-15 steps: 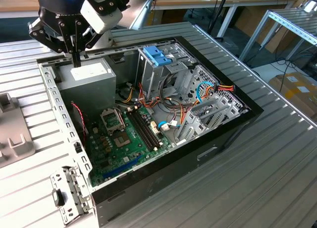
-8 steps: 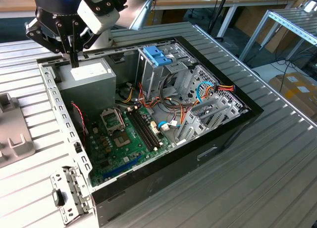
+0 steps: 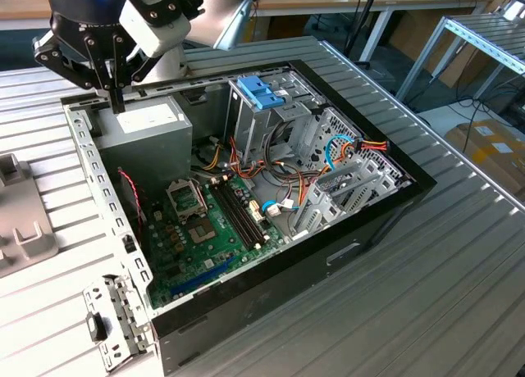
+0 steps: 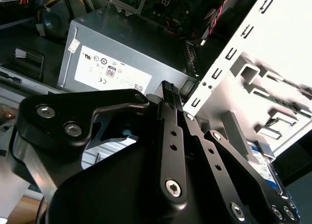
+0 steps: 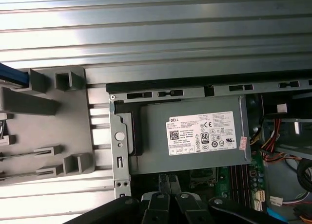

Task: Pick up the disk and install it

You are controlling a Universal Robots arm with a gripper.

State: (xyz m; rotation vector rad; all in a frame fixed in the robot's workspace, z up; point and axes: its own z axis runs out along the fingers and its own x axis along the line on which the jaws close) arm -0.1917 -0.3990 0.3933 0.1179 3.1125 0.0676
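My gripper [image 3: 117, 105] hangs over the far corner of the open computer case [image 3: 385, 205], at the exterior view's left, just above the grey power-supply box [image 3: 152, 127]. Its black fingers are pressed together with nothing between them, as both wrist views show [image 4: 168, 87] [image 5: 168, 179]. The disk [image 4: 264, 166] lies off the case: a strip of its white and blue label peeks out behind the gripper's linkage in the second wrist view. Its light-blue rail [image 5: 12, 75] sits at the edge of the grey holder [image 5: 58, 121] in the first wrist view.
Inside the case are the green motherboard [image 3: 205, 229], a metal drive cage [image 3: 328, 156] with a blue plastic tab piece [image 3: 261, 90] on top, and loose cables [image 3: 344, 147]. The case stands on a ribbed metal table [image 3: 426, 311]. A grey fixture [image 3: 20, 221] lies beside it.
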